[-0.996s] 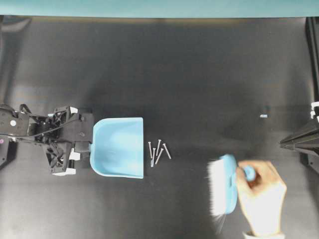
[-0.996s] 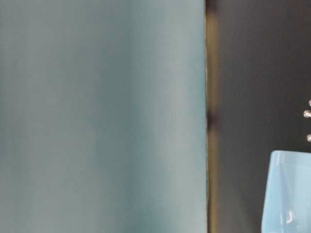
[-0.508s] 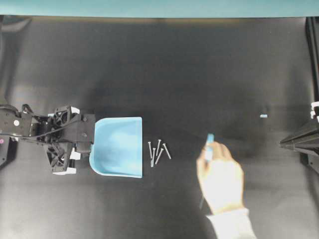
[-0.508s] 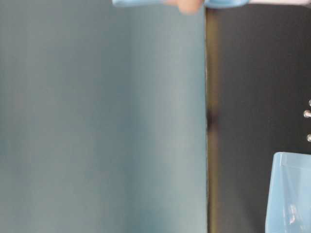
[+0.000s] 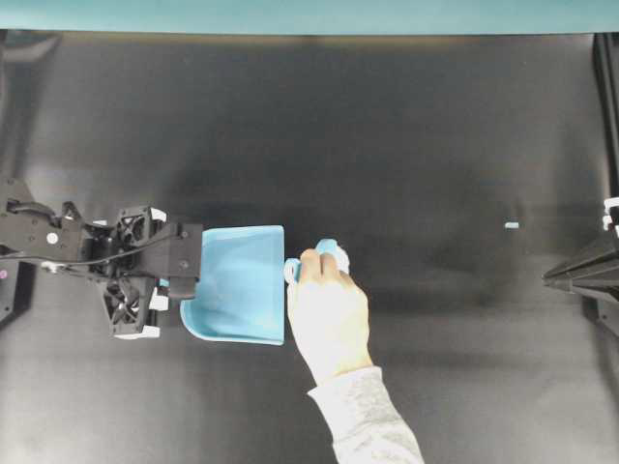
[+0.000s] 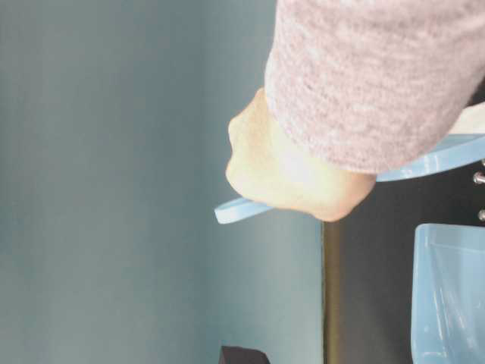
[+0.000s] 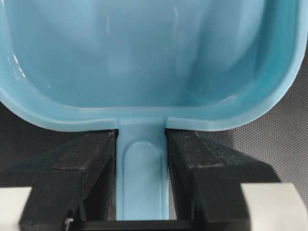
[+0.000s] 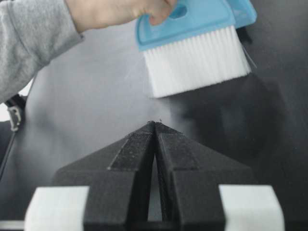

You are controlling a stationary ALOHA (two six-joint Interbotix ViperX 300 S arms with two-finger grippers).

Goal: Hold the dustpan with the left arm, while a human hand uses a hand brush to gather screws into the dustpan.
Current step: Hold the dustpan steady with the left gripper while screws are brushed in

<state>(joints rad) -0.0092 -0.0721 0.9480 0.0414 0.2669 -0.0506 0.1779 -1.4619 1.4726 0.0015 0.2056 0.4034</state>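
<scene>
Overhead: your left arm (image 5: 68,242) sits at the left of the black tabletop (image 5: 387,126), its left claw (image 5: 184,275) against the rear edge of the light blue dustpan (image 5: 237,285). The dustpan lies flat, open mouth facing right. A human hand (image 5: 327,314) in a grey sleeve (image 5: 363,420) is right at the mouth, covering most of the hand brush (image 5: 327,253); only a bit of blue and white shows. The screws are hidden under the hand here. A small pale scrap (image 5: 512,225) lies far right.

Table-level: hand (image 6: 292,174) and sleeve fill the top, gripping the brush's thin blue handle (image 6: 239,210). Dustpan corner (image 6: 449,296) at lower right; two screws (image 6: 480,178) glint at the right edge.

Left wrist: your left claw (image 7: 142,159) is clenched on the dustpan's short handle (image 7: 141,178), one black finger pressed to each side, tray (image 7: 144,53) ahead.

Right wrist: your right claw (image 8: 155,130) is clenched on nothing, tips meeting. Brush (image 8: 192,45) ahead, white bristles pointing down at the tabletop.
</scene>
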